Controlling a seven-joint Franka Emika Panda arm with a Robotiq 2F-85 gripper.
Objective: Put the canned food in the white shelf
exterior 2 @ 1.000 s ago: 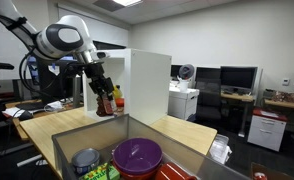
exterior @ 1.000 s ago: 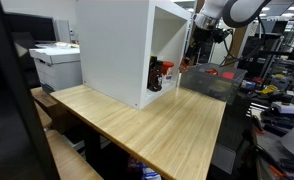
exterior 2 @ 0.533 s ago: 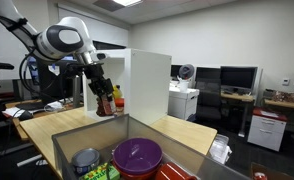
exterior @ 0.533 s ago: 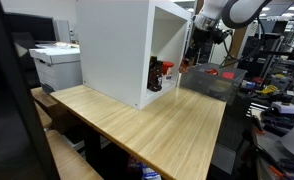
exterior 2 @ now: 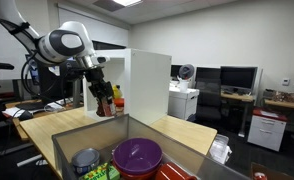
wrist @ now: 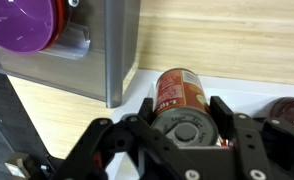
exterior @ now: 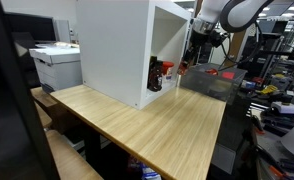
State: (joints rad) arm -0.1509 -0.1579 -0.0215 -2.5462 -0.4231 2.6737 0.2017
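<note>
Red-labelled cylindrical tin can (wrist: 179,95), with its grey metal lid turned toward the wrist camera, sits clamped between the two black fingers (wrist: 232,125) of the robot's black two-finger gripper (wrist: 183,120). One finger presses on each side of its round wall. Its long axis runs from the lid away from the camera, so I judge it stands upright, or nearly so, with the pincer reaching down from above.

Directly beneath the can lies a white band, which I take for the front edge of the floor of the large plain white box-shaped shelf (exterior: 112,50). In an exterior view the arm's end stands low at that shelf's open face. Beyond the band the pale wooden tabletop (wrist: 227,40) shows, and farther off a grey plastic bin (wrist: 97,55) holding a purple bowl (wrist: 22,22).

So the shelf's interior lies on the side away from the bin (whether the can's base already touches the floor I cannot tell). A dark reddish object (wrist: 287,112) stands just beside one finger, which could crowd an opening.
</note>
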